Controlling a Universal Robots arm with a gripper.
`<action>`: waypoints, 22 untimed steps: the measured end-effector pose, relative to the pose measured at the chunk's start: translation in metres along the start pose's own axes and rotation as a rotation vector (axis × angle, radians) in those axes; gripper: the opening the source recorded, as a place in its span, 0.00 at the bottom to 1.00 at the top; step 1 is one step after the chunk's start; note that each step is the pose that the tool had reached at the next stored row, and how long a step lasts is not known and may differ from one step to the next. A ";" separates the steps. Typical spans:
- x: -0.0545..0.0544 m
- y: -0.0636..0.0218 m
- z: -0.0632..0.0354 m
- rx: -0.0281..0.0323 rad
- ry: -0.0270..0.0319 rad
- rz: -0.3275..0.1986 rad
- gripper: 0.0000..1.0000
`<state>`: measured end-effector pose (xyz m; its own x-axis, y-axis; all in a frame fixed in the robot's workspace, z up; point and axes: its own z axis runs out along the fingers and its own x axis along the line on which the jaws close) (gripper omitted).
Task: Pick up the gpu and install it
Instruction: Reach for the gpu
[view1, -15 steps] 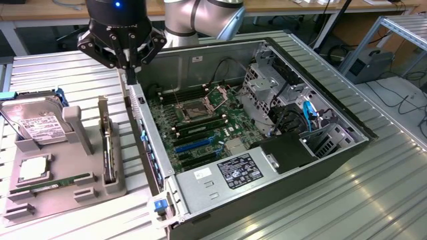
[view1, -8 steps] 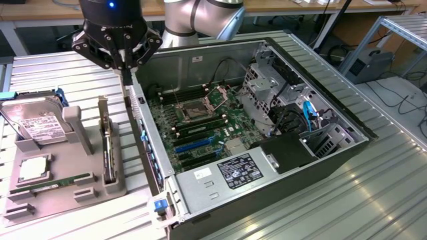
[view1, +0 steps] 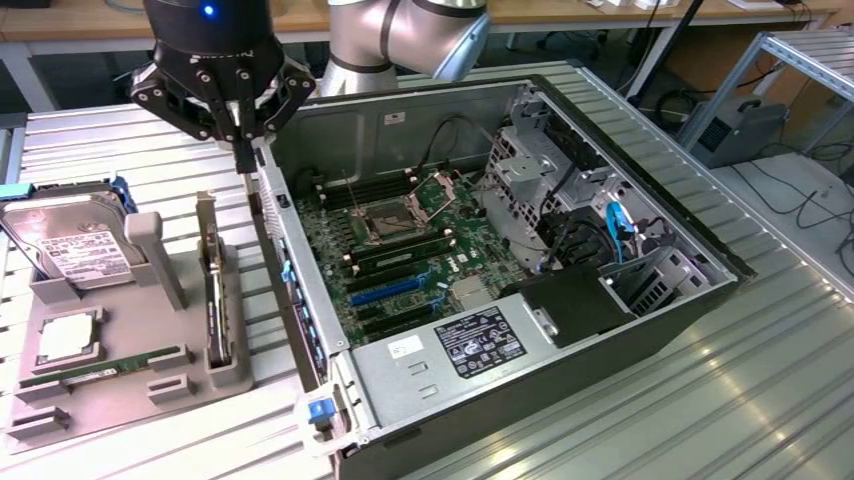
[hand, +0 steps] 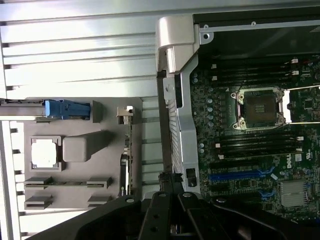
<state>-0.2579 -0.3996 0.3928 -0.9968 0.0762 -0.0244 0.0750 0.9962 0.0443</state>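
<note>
The gpu (view1: 210, 285) stands in its holder (view1: 234, 372); the end effector (view1: 248, 150), shut and empty, hovers close over the case wall (view1: 274, 225) and might strike it.

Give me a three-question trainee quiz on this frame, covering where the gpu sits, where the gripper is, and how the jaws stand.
1. True or false: the gpu stands on edge in the grey holder, untouched by the gripper.
2. The gripper hangs over: A the hard drive; B the computer case's wall beside the holder; C the power supply.
3. Fill in: the jaws are ___.
Key: 1 true; 2 B; 3 shut.
</note>
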 end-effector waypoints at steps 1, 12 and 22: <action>0.001 -0.0003 0.0000 -0.0001 -0.0001 0.000 0.11; 0.008 -0.0113 -0.0005 0.0000 -0.0001 0.000 0.11; 0.022 -0.0237 -0.0012 -0.0001 -0.0001 0.000 0.11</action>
<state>-0.2815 -0.4215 0.3925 -0.9968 0.0761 -0.0245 0.0750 0.9962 0.0444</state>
